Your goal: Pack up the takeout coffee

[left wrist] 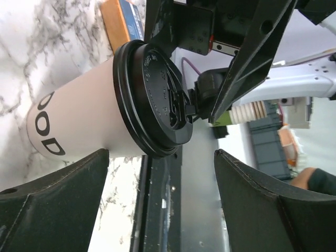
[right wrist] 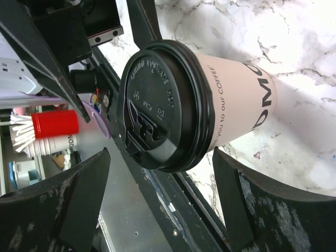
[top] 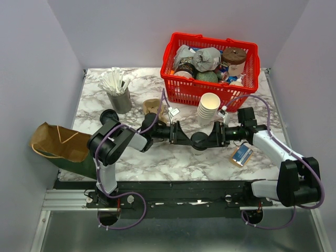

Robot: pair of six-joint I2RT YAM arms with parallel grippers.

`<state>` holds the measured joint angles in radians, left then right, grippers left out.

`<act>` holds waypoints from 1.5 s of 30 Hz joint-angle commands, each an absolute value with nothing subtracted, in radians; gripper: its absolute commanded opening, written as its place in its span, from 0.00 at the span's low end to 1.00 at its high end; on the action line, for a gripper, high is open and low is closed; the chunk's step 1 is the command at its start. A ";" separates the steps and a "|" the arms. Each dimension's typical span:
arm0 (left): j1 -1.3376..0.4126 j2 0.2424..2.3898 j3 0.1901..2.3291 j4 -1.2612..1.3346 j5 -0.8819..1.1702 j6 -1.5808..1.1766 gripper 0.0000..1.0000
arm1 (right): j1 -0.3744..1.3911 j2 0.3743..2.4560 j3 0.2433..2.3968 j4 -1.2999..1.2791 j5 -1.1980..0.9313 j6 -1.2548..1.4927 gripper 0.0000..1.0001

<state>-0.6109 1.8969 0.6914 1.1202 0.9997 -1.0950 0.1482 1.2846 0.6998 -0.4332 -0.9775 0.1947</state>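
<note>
The left gripper (top: 189,137) is spread wide. In its wrist view the two fingers (left wrist: 58,205) are seen far apart at the lower corners, and the cup (left wrist: 79,126) is framed in the gap ahead of them. Whether the cup is touched by either finger cannot be told. The right gripper (top: 212,137) is likewise spread apart and is pointed at the cup from the opposite side, so the cup is flanked by both grippers. Nothing is clamped by either one.

The cup is stood upright on the marble table (top: 157,160), near its middle and just ahead of the two arms. Its wall is white with dark lettering, and it is capped by a black lid (right wrist: 157,105) with the sip tab closed.

A box (top: 241,155), orange with a blue face, is laid flat on the table near the right of the cup, beside the right arm. Behind the cup a cup stack (top: 209,107) is set just in front of a red basket (top: 181,89), which is filled with packets and tubs. A holder (top: 121,100) full of white stirrers is placed at the far left of the table. A brown bag (top: 55,140) is seen at the left edge, well apart from the cup.
</note>
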 commanded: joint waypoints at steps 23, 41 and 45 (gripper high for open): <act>-0.584 1.910 0.770 1.061 0.931 -1.066 0.91 | 0.063 1.353 0.698 -0.284 -0.948 0.310 0.86; -0.575 2.005 0.795 0.920 0.867 -1.038 0.89 | 0.048 1.422 0.652 -0.221 -0.897 0.359 0.85; -0.568 2.075 0.781 1.049 0.868 -1.118 0.88 | 0.025 1.442 0.606 -0.183 -0.910 0.387 0.85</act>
<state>-0.5812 1.9808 0.8162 0.9493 0.9005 -1.0668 0.0502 1.4090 0.6628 -0.2256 -0.9310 0.3630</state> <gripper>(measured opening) 0.889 0.847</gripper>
